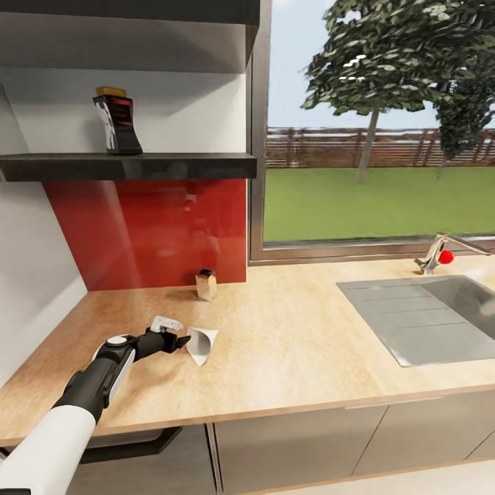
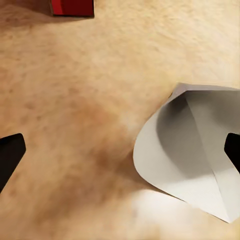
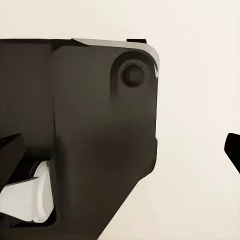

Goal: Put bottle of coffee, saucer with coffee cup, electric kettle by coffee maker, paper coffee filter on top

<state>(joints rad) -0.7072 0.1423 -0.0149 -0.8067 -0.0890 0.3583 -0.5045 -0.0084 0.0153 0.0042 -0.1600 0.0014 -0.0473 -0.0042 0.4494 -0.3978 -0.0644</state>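
Observation:
A white paper coffee filter (image 1: 201,344) lies on its side on the beige countertop (image 1: 295,344), its wide mouth facing up and away. My left gripper (image 1: 182,340) hovers open right beside it. In the left wrist view the paper coffee filter (image 2: 192,150) lies between the spread fingertips (image 2: 10,156), close to one of them. The bottle of coffee (image 1: 117,122), dark with a yellow-gold lid, stands on the dark kitchen shelf (image 1: 137,166). My right gripper (image 3: 120,150) is open, with a dark robot part in front of it. The coffee maker, saucer, coffee cup and electric kettle are out of view.
A small beige block with a dark top (image 1: 205,284) stands by the red backsplash (image 1: 151,230). A steel sink (image 1: 426,316) and a tap with a red knob (image 1: 440,256) are at the right, under the window. A white wall bounds the counter's left end.

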